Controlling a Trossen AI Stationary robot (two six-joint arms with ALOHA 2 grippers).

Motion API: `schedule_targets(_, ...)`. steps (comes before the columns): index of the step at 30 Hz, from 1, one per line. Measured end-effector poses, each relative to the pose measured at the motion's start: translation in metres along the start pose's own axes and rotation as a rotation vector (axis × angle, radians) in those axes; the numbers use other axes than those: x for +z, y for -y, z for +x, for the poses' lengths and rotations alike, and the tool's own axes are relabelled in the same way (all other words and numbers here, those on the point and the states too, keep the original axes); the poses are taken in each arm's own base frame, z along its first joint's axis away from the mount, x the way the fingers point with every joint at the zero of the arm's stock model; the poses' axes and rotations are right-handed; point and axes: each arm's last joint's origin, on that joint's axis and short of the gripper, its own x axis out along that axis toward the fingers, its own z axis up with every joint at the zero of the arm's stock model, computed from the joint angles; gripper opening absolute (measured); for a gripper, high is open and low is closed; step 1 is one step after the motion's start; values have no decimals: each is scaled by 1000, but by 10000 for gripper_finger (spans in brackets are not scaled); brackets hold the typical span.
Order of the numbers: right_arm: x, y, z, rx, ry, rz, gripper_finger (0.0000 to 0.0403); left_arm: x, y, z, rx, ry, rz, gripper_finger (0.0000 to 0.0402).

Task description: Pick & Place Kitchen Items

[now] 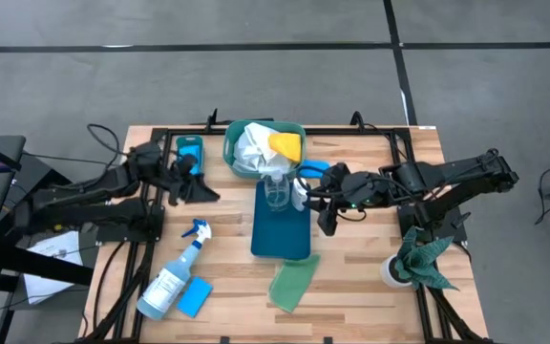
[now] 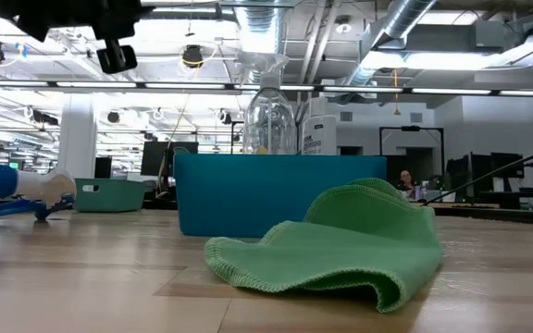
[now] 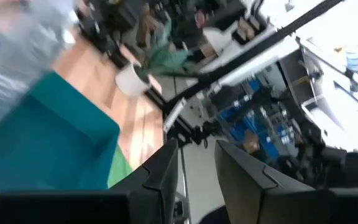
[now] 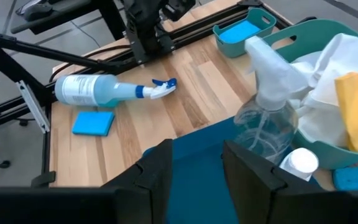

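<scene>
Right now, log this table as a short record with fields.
basket: teal basket holding white cloth and yellow cloth
tray: blue tray, clear bottle upright on it
lying flat: spray bottle, blue sponge beside it
cloth: green cloth, near the tray's end
left tool: open, empty
right tool: open, empty

No text is reading clearly anywhere; the printed label on the clear plastic spray bottle with the blue trigger (image 4: 95, 91) is showing only illegible marks.
</scene>
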Motion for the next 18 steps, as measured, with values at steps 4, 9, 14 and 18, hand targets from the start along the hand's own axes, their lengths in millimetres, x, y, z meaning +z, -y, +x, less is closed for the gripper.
schedule_targets(4,0,0,0,-1,-4,4,132,-14,4,15,-1,-81,-12,103)
schedule_targets(9,-1,0,0,-2,-7,7,132,-38,5,30,86,-200,-43,101)
schedule_targets(14,-2,-3,-1,7,-9,10,132,-60,5,39,168,-313,-49,107)
schedule_targets(18,-3,-4,-2,12,-10,5,132,-70,5,44,203,-360,-68,116)
